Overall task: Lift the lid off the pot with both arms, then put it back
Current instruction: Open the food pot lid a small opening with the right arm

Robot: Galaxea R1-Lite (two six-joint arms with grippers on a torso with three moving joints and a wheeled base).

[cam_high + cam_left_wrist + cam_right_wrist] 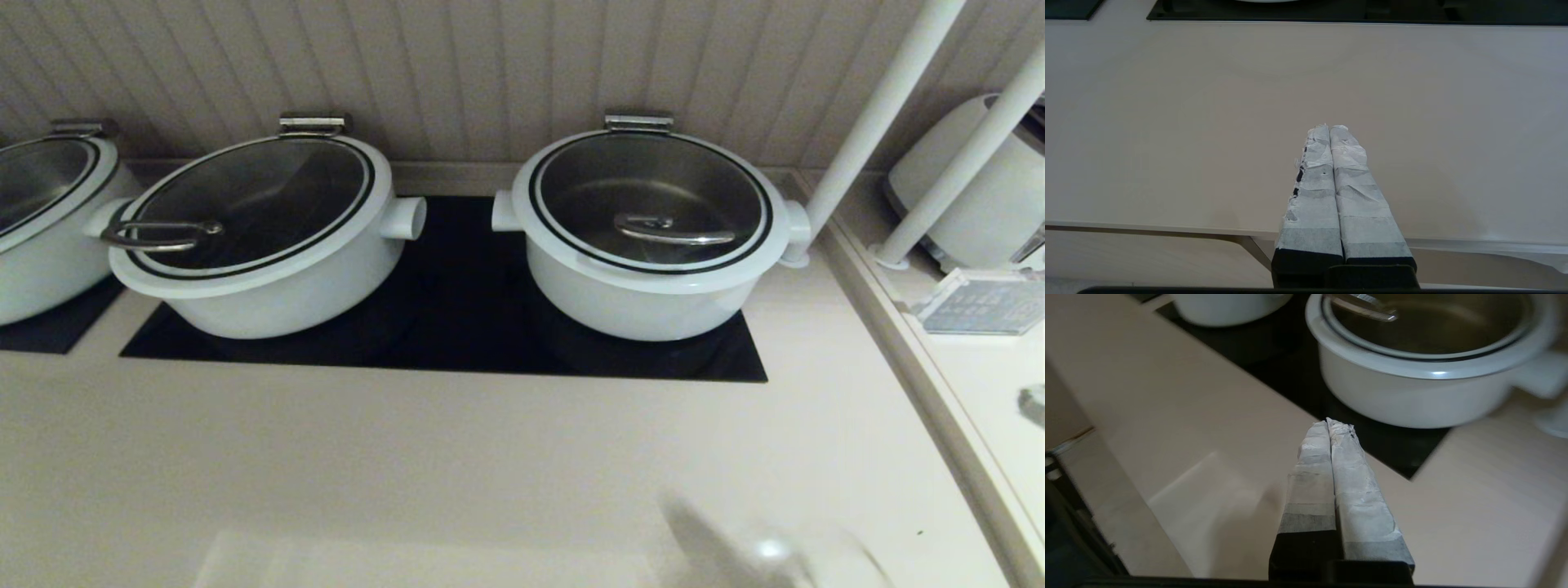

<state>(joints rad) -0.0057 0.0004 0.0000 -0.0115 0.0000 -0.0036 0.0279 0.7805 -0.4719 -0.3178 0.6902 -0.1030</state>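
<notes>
with the lid [651, 196] seated on the pot [649, 278] at far right, both the right gripper [1331, 424] and left gripper [1329, 127], fingers pressed together near the counter's front, should stay shut while flanking its rim.

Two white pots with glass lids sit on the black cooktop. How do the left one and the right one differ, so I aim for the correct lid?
The right-hand white pot's glass lid carries a curved steel bar handle inside the glass; the left-hand white pot's glass lid has a steel loop handle overhanging its rim. The right lid looks level, the left lid looks level too. Both have white rims, black rings, rear steel hinges and are closed.
</notes>
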